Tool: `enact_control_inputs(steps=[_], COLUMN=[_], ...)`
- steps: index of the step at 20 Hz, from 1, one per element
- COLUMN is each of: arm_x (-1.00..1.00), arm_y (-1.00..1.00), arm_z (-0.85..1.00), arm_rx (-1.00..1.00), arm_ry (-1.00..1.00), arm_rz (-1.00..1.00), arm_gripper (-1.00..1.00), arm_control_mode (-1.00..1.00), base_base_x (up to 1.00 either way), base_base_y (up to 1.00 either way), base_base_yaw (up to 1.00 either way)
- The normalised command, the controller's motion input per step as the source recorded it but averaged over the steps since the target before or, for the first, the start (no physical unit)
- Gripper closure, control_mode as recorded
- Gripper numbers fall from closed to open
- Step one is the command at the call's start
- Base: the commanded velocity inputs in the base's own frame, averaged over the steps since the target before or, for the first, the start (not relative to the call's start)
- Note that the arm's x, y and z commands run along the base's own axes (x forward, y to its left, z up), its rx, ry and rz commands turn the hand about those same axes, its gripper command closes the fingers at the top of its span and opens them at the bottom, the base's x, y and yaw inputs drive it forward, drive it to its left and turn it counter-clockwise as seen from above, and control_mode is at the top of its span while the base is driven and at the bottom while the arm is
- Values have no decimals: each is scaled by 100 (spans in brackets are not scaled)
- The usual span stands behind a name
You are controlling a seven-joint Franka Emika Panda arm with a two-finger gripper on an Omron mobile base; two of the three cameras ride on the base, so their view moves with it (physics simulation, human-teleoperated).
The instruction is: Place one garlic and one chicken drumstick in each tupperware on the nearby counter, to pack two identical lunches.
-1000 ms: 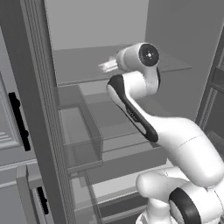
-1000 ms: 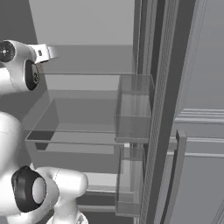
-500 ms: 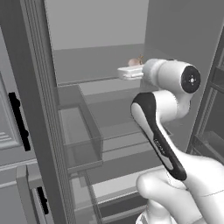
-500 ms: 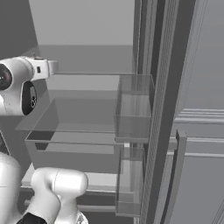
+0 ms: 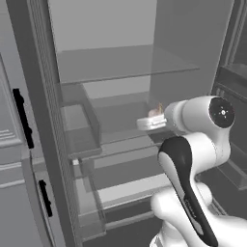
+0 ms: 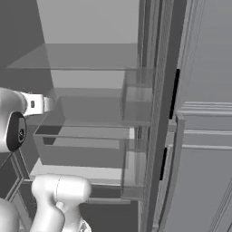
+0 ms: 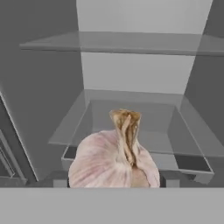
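Your arm has swung across the open fridge over the last second: the hand sat up by the top glass shelf [image 5: 125, 65] and now hangs lower, out in front of the shelves. The fingers [image 5: 155, 112] are about half open and closed around 1 garlic [image 7: 114, 159], which sits bulb-down between them with its dry tip pointing up, well below that top shelf. You have the bulb clear of the fridge, so I judge the carry to a tupperware on the worktop comes next; 1 garlic and 2 drumsticks probably remain.
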Motion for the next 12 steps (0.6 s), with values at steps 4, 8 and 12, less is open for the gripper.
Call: enact_control_inputs(steps=[4, 8, 12], arm_x=[0, 0, 0], arm_y=[0, 0, 0], arm_z=[0, 0, 0], arm_rx=[0, 0, 0], arm_ry=[0, 0, 0], arm_rz=[0, 0, 0], arm_gripper=[100, 100, 100], arm_control_mode=[100, 100, 100], base_base_x=[-91, -50, -42], base_base_y=[-30, -22, -10], base_base_yaw=[32, 66, 73])
